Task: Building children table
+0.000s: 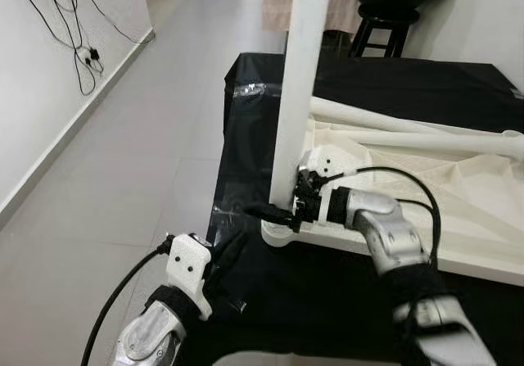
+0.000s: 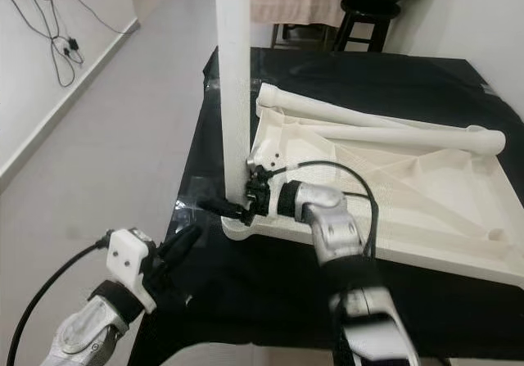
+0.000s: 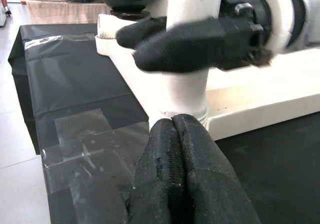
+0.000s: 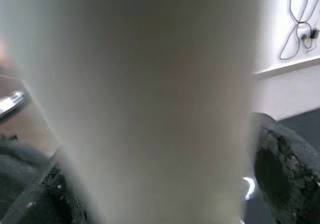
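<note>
At the centre of the left eye view, one white table leg (image 1: 296,88) stands upright in the near corner socket of the upturned white children's table top (image 2: 393,194), which lies on the black-covered tabletop (image 1: 270,292), and the right claw (image 1: 282,214) is clamped around the leg's base. The left claw (image 3: 186,159), fingers pressed together and holding nothing, waits low in the frame just short of that corner. Two more legs (image 2: 385,128) lie loose across the panel, so I judge most of the assembly remains.

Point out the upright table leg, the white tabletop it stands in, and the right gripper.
upright table leg (image 1: 299,79), left eye view, mid shaft.
white tabletop (image 2: 426,198), right eye view, ribbed underside.
right gripper (image 1: 282,212), left eye view, between its fingertips at the leg's base.
</note>
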`<state>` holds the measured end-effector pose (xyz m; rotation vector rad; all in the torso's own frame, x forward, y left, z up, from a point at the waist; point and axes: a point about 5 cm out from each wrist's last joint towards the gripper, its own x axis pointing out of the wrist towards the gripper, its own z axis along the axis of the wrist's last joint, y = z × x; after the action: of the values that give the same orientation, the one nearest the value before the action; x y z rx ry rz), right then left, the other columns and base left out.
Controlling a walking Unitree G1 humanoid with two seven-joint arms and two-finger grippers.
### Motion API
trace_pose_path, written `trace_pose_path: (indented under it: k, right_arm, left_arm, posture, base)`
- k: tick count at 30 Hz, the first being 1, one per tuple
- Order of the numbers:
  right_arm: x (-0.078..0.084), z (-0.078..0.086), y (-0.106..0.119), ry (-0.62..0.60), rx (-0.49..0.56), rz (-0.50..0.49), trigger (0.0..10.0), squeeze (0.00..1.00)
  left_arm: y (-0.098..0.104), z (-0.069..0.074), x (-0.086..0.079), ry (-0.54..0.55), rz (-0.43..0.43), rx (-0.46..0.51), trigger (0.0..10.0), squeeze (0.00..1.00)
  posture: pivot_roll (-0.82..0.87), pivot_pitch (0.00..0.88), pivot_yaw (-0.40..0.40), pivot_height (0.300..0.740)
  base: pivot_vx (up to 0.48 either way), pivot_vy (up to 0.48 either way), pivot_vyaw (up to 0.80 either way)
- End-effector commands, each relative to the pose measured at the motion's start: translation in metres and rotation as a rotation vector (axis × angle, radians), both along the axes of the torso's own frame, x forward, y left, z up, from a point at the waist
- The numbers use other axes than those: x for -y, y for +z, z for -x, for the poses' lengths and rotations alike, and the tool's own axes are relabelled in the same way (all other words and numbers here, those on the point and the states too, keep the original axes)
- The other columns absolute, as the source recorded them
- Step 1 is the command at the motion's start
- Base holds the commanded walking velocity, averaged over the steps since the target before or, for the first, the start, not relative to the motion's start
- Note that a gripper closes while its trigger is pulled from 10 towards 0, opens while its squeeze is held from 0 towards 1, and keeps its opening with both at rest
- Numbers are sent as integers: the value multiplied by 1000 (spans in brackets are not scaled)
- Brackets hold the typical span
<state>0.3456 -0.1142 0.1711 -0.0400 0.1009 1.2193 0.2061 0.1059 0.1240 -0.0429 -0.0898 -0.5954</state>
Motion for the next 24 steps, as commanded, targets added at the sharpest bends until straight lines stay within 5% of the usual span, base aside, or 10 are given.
trace_pose_path:
  k: [1,2,3,9,16,21,22,23,24]
  right_arm:
    - [-4,-3,2,27,-2,-7,10000,0]
    - [-5,-6,5,37,-6,-7,10000,0]
    - [-6,-7,7,71,-17,-9,0,0]
    - [-6,-10,9,156,-31,-30,0,0]
    - [11,-4,2,17,39,-33,0,0]
    - [16,3,-8,-244,27,-33,0,0]
    - [1,15,-22,-471,-33,-76,0,0]
    - [1,15,-22,-471,-33,-76,0,0]
    - [-16,47,-42,-695,-95,-60,0,0]
  left_arm:
    - [-3,0,2,-3,-8,-16,10000,0]
    - [-3,0,2,-3,-8,-17,10000,0]
    - [-3,0,3,-3,-7,-17,10000,0]
    - [-3,-1,3,-2,-5,-18,10000,0]
    - [0,2,3,-8,5,-18,10000,0]
    - [1,4,2,-9,7,-17,10000,0]
    - [2,4,0,-8,6,-16,10000,0]
    - [2,4,0,-8,6,-16,10000,0]
    - [3,4,-2,-7,5,-15,10000,0]
  posture:
    - [92,73,-60,740]
    - [92,73,-60,740]
    - [95,75,-63,740]
    - [95,75,-63,740]
    - [64,109,-57,740]
    - [54,118,-56,740]
    - [40,139,-49,740]
    - [40,139,-49,740]
    - [34,145,-42,740]
  base:
    - [0,0,0]
    - [0,0,0]
    - [0,0,0]
    - [0,0,0]
    - [0,0,0]
    - [0,0,0]
    - [0,0,0]
    - [0,0,0]
    - [0,0,0]
